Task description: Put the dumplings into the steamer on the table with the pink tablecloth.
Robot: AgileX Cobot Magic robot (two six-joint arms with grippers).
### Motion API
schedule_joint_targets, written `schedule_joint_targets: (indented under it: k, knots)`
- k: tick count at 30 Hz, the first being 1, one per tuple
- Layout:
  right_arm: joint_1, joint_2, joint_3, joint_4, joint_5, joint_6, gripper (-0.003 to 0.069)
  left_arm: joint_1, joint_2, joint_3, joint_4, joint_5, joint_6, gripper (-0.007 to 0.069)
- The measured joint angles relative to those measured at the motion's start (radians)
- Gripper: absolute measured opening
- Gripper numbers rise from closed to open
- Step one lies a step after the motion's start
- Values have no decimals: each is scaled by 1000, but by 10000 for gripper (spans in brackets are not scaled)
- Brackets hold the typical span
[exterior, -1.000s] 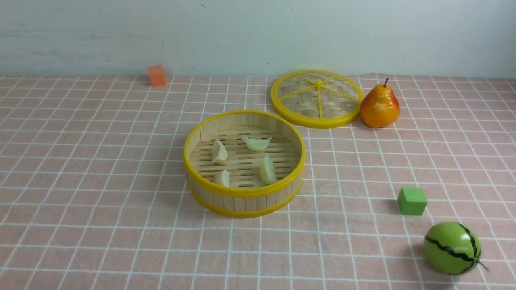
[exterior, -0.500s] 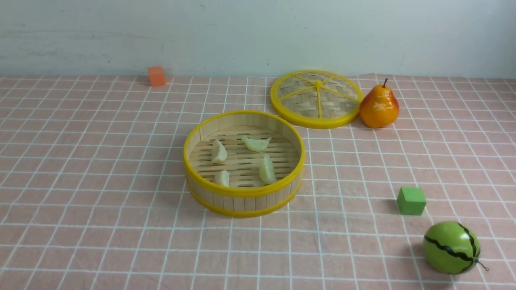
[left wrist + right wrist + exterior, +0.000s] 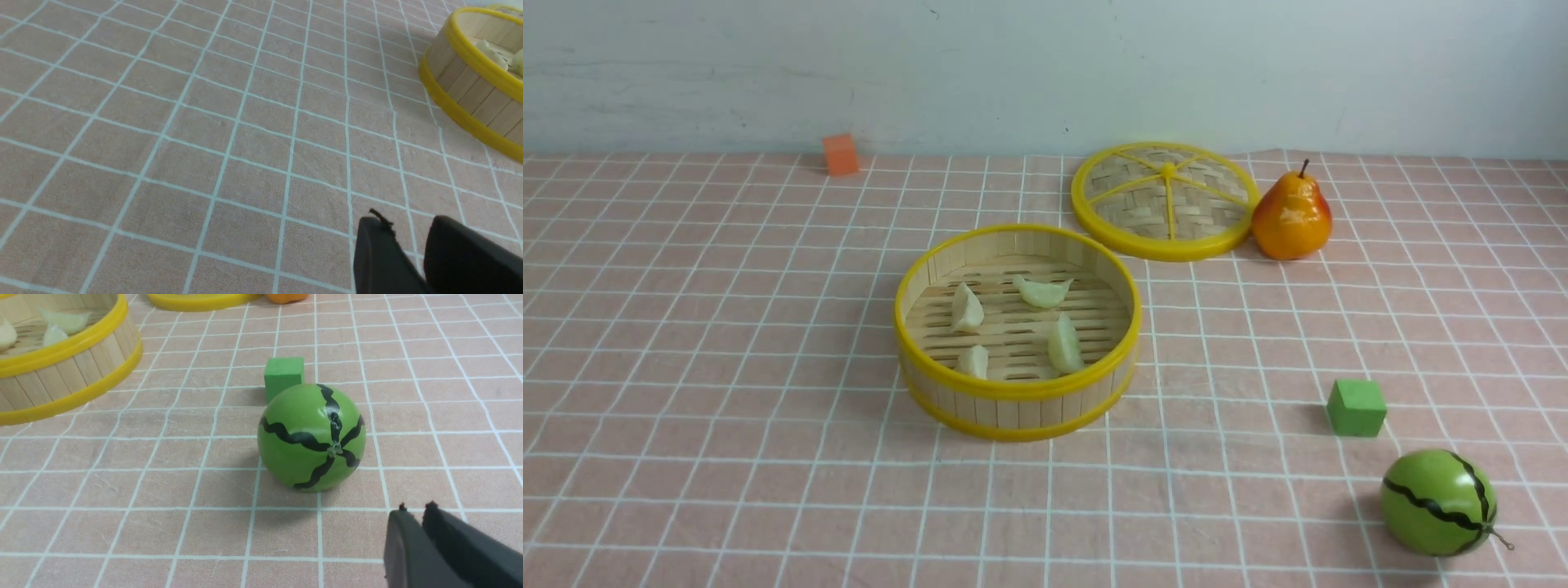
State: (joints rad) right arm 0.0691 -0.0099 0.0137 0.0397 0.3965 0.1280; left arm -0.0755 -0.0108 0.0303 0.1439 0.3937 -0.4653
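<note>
The steamer (image 3: 1017, 392) stands mid-table on the pink tablecloth (image 3: 727, 367). Several dumplings (image 3: 967, 308) lie on its slatted floor, all inside the rim. Neither gripper shows in the front view. In the left wrist view my left gripper (image 3: 408, 222) is slightly open and empty, low over bare cloth, apart from the steamer (image 3: 470, 81), where dumplings (image 3: 488, 53) show. In the right wrist view my right gripper (image 3: 416, 509) is shut and empty, just short of the toy watermelon (image 3: 311, 437), with the steamer (image 3: 61, 371) and its dumplings (image 3: 65, 320) farther off.
The flat woven lid (image 3: 1164, 200) lies behind the steamer, with a pear (image 3: 1292, 214) touching it. A green cube (image 3: 1356, 407) and the watermelon (image 3: 1437, 502) sit at the front right. An orange cube (image 3: 840, 153) is by the back wall.
</note>
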Motion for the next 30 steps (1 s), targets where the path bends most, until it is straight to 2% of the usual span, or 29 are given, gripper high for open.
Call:
schedule_joint_targets:
  k: [2, 4, 7, 10, 30]
  knots:
    - [0, 0, 0, 0, 0, 0, 65, 1, 0, 0, -1, 0, 17, 174]
    - [0, 0, 0, 0, -1, 0, 71, 1, 0, 0, -40, 0, 119, 143]
    - [0, 0, 0, 0, -1, 0, 76, 1, 0, 0, -106, 1, 241, 53]
    - [0, 0, 0, 0, -1, 0, 81, 1, 0, 0, -137, 1, 282, -14]
    - [0, 0, 0, 0, -1, 0, 100, 1, 0, 0, -144, -6, 296, -14]
